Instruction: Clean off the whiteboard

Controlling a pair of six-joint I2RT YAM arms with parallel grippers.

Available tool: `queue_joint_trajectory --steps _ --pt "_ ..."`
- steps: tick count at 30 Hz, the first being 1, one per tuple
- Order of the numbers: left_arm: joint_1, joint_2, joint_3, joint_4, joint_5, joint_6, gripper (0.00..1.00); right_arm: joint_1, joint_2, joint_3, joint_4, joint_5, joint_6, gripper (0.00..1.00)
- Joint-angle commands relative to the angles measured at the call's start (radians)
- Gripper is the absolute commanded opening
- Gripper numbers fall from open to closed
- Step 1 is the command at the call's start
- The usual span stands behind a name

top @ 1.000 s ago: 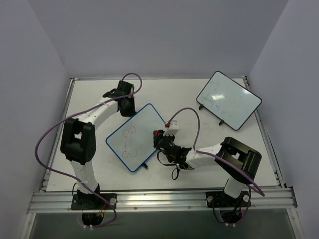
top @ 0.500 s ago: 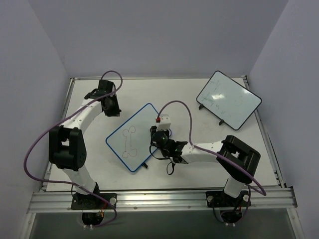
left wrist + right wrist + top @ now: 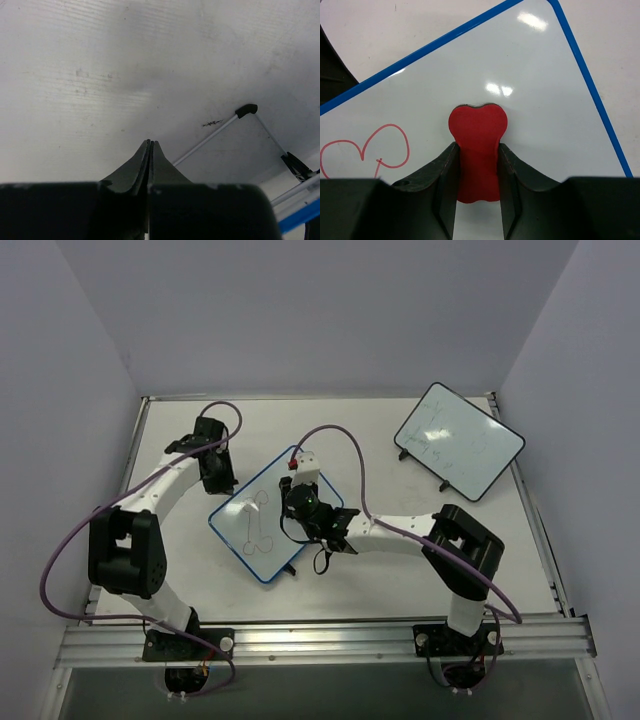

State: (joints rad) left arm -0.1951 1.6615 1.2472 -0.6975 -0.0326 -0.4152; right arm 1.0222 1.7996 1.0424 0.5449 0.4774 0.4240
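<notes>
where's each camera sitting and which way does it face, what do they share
Top external: above and behind the bases, looking down on both arms, the whiteboard and the black-framed whiteboard.
Left wrist: on the left arm, facing the table beside the whiteboard's wire foot; the shut left gripper shows.
Right wrist: on the right arm, facing the whiteboard; the right gripper clamps a red eraser.
Shared: top and right wrist both show the red drawing.

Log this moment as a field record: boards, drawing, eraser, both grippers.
target board: blue-framed whiteboard, centre of the table
drawing: red bone outline, not yet wiped
eraser: red eraser, over the board's bare area beside the drawing
right gripper: shut on the red eraser
left gripper: shut, empty, over the table by the board's far-left edge
other board: black-framed whiteboard, far right
</notes>
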Motion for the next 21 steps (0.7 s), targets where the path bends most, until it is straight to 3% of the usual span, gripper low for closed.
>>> queue_joint_trajectory --steps 1,21 --pt "0.005 -0.06 -0.008 -0.01 -0.01 -0.002 0.02 0.012 0.043 0.045 -0.042 -0.045 -0.021 0.22" --pt "-0.033 -0.12 -0.037 0.016 0.057 0.026 0.02 0.111 0.092 0.102 -0.074 -0.029 -0.005 0.22"
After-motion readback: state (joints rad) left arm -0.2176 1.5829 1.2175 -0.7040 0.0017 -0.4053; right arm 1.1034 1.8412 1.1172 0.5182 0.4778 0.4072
